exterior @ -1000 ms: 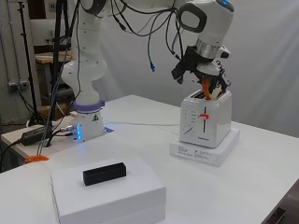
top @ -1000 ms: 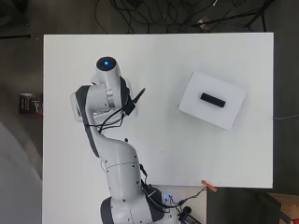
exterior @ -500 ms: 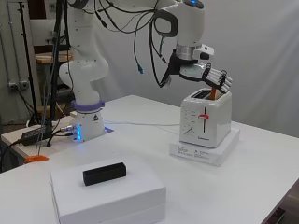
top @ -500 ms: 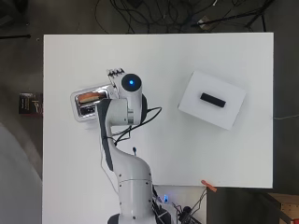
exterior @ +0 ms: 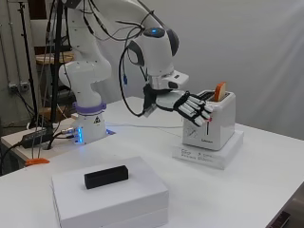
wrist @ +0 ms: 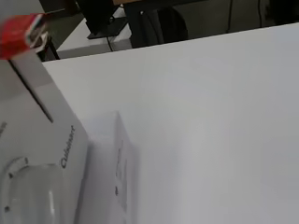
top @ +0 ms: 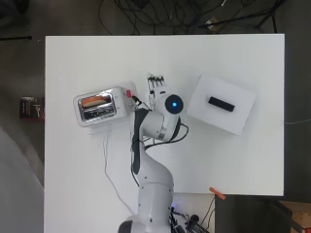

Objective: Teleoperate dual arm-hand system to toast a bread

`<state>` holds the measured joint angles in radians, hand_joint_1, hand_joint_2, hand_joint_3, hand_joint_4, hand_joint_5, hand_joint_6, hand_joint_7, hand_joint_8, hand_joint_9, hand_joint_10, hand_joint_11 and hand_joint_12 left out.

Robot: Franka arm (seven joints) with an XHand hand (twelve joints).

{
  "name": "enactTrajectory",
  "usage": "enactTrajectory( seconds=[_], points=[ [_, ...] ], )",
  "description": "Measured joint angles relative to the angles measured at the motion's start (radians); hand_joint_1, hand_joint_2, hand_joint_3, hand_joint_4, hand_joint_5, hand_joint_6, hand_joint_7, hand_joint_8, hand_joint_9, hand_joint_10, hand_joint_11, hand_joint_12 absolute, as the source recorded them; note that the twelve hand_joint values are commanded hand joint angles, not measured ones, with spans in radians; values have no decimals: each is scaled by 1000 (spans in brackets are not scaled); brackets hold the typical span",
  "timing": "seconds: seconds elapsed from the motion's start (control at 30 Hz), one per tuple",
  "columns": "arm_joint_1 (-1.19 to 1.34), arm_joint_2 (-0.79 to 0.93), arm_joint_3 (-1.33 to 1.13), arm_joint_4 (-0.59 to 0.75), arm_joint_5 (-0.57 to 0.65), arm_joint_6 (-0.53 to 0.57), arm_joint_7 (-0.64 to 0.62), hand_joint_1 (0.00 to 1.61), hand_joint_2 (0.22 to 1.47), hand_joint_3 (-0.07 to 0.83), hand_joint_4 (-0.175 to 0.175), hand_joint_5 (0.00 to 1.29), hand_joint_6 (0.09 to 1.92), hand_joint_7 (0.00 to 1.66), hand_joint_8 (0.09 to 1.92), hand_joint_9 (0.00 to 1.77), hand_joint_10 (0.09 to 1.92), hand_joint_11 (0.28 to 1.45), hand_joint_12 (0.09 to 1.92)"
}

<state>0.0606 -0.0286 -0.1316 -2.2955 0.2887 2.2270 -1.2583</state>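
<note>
- With the bread (exterior: pixel 220 90) already standing in the toaster (exterior: pixel 211 124) slot, the robot hand (exterior: pixel 192 107) hovers at the lever end, fingers straight, holding nothing.
- The red lever (top: pixel 129 93) sits just beside the fingertips (top: pixel 154 79), toward the toaster; a short sideways reach looks next.

Even, diffuse light filled the scene, and the white table (top: pixel 233 160) showed bright with only faint, soft shadows. The floor around it lay dim. The wrist view was blurred, the toaster (wrist: pixel 32 154) close by out of focus.
</note>
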Motion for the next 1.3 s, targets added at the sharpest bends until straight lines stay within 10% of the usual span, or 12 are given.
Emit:
enactTrajectory(
  seconds=[0.17,0.53,1.0,1.3],
  points=[
    [91,31,-148,12,-80,3,18,1,974,-3,3,129,87,370,87,523,87,486,87],
    [52,207,-20,125,152,-17,-221,39,978,0,7,234,87,461,87,592,87,498,87],
    [19,339,12,180,162,0,-174,15,941,-8,-8,204,87,495,87,623,87,501,87],
    [-2,415,32,179,181,6,-196,279,1118,7,2,243,87,531,87,641,87,536,87]
  ],
)
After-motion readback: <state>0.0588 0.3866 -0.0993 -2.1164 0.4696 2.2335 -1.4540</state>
